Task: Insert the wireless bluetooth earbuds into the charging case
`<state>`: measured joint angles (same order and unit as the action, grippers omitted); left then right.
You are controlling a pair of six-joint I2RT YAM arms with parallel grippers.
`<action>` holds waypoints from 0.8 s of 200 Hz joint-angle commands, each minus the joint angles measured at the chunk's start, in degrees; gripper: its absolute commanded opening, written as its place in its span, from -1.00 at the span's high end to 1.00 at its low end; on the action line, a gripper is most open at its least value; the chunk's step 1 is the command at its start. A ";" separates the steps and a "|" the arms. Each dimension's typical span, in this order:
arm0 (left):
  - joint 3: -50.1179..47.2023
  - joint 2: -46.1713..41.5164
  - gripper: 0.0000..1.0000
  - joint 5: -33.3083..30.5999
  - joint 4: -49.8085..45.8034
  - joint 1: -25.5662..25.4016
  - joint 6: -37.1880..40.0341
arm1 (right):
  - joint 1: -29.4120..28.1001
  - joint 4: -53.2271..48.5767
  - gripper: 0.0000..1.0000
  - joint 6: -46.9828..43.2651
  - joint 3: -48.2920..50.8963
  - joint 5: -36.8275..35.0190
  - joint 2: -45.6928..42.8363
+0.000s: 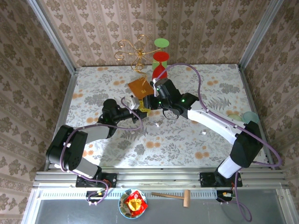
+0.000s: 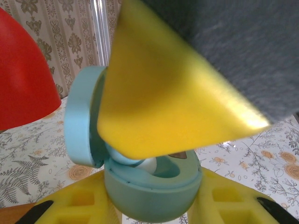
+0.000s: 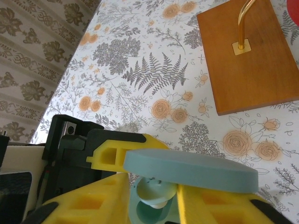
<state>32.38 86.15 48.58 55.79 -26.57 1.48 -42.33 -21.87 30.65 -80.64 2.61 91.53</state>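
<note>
— Right, left gripper point(image 2: 153, 207) is clamped on the case point(image 2: 140, 189), lid point(image 2: 84, 123) open.
— And the right gripper point(image 3: 154, 212)?
— Its fingers point(image 3: 93, 205) flank an earbud point(image 3: 153, 193) sitting in the case's well, just under the lid. Pinching it or merely beside it, I cannot tell.
— Where is all this?
— Middle of the table point(image 1: 187, 140), grippers nose to nose, near a wooden base point(image 1: 140, 86).

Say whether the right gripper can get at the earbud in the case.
Likely yes: the lid is open, the left gripper holds the charging case by its sides, and the right gripper sits over the earbud.
</note>
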 commanded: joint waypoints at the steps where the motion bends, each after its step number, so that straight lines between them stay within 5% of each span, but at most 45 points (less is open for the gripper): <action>1: 0.31 -0.72 0.48 1.58 2.27 0.05 -0.50 | 0.44 -1.39 0.46 -1.24 -1.99 -2.15 1.16; 160: 0.40 -1.54 0.48 2.46 3.28 1.71 -1.79 | 2.48 5.52 0.51 0.97 3.80 10.43 -2.15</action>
<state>32.38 86.15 49.47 56.60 -25.04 0.80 -40.12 -18.85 30.48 -77.01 10.41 89.19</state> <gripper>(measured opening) 0.333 0.248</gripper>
